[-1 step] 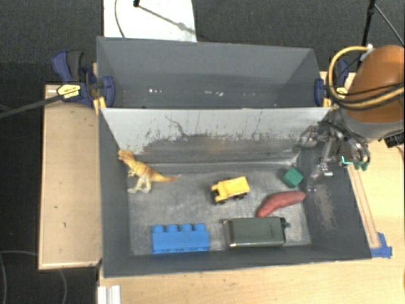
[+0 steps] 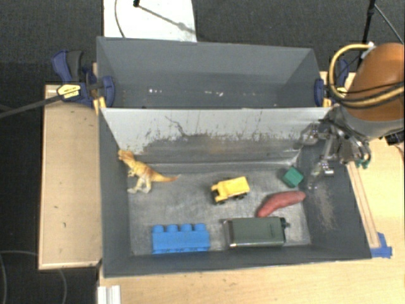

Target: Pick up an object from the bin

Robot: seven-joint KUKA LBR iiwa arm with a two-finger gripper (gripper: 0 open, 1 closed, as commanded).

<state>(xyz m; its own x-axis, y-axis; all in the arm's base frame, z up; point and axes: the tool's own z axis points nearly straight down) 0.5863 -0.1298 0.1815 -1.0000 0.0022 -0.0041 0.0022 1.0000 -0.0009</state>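
Gripper [image 2: 319, 166] is at the frame's right, just beside the little green block [image 2: 292, 177]. Can't tell if it's spread or pinched. I'd centre over the block first.

Bin [image 2: 209, 125] floor; truck [image 2: 230, 189] sits about mid-floor and is taken as the mark. Dinosaur [image 2: 140, 171]: well left of truck, slightly behind it, upright, near the left wall. Brick [image 2: 180, 238]: in front of truck and to its left, close to the front wall. Case [image 2: 255, 232]: in front of truck, a little right, lying flat. Sausage [image 2: 281, 202]: right of truck, slightly in front, lying aslant. Cube [image 2: 292, 177]: right of truck, slightly behind; cannot tell whether it touches the sausage. Gripper [image 2: 321, 168]: farthest right of truck, just beyond the cube, over the right wall's slope.
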